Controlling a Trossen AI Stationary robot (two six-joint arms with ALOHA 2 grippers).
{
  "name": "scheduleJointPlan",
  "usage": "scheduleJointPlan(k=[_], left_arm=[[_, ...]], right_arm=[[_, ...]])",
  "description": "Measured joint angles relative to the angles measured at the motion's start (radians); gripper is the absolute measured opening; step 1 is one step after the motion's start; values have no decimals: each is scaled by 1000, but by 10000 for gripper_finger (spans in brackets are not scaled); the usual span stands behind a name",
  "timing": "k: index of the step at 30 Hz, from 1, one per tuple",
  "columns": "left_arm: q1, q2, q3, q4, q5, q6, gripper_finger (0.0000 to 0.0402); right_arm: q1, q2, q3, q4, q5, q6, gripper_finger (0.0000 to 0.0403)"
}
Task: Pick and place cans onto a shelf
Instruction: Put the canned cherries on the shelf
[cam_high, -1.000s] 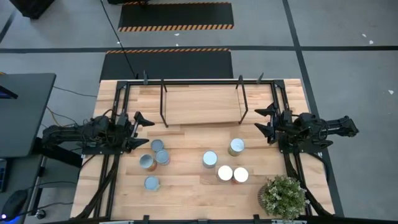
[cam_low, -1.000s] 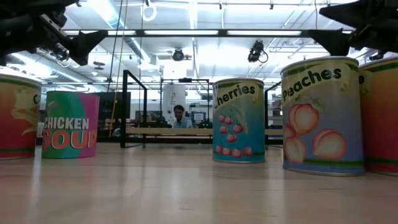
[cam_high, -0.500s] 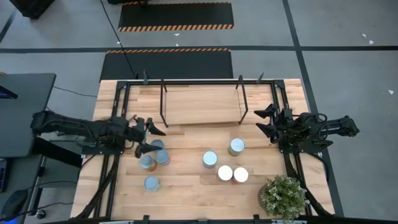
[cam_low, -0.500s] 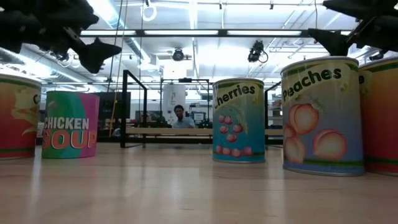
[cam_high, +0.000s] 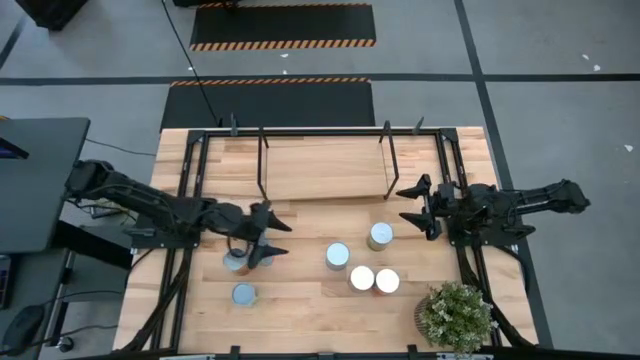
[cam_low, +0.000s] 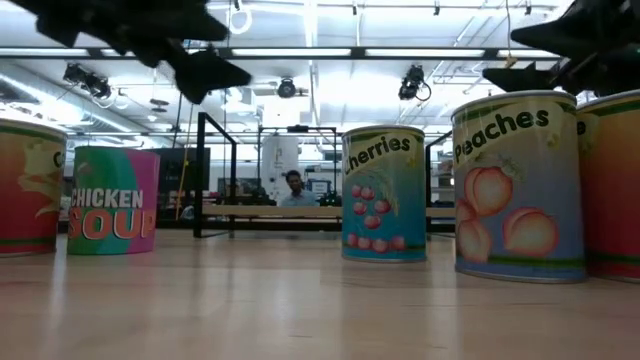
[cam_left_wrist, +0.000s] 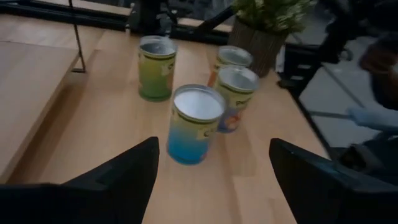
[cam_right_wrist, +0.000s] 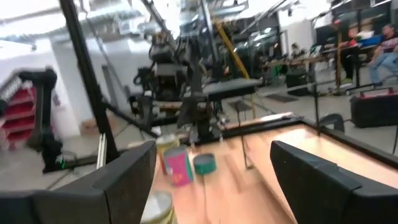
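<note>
Several cans stand upright on the table. On the right are a blue can (cam_high: 338, 256) (cam_left_wrist: 193, 124), a green one (cam_high: 380, 236) (cam_left_wrist: 155, 67) and two near ones (cam_high: 361, 278) (cam_high: 387, 281). On the left, one can (cam_high: 243, 294) stands apart and another (cam_high: 235, 262) is partly hidden under my left gripper (cam_high: 268, 232) (cam_left_wrist: 211, 168). That gripper is open above the left cluster and points at the blue can. My right gripper (cam_high: 410, 205) (cam_right_wrist: 211, 174) is open above the table's right side, beyond the green can. The shelf (cam_high: 325, 168) stands on black legs at the far side.
A green potted plant (cam_high: 456, 314) (cam_left_wrist: 267, 15) sits at the near right corner. Black frame rails (cam_high: 190, 180) run along both table sides. In the low view the cans (cam_low: 384, 195) (cam_low: 518, 185) (cam_low: 113, 200) stand side by side, with bare wood in front.
My left gripper has swung out from the table's left edge toward the middle. It now hangs over the left cluster of cans and hides some of them. My right gripper has crept a little toward the table's left. No can has moved.
</note>
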Motion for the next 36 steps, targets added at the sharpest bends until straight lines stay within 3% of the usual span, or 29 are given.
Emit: scheduleJointPlan(k=[5,14,19,24,36], left_arm=[[3,131,102,-41,-37,25,313],[14,312,280,-200,-38,69,314],[18,350,317,-192,-56,131,314],[39,376,350,-210,-97,104,314],[37,532,417,-256,3,-34,316]], right_arm=[[15,58,1,2,-67,-25,323],[95,108,2,109,-28,-177,323],[100,109,2,119,-13,-255,323],[100,109,2,120,-13,-261,323],[97,109,2,155,37,-338,323]])
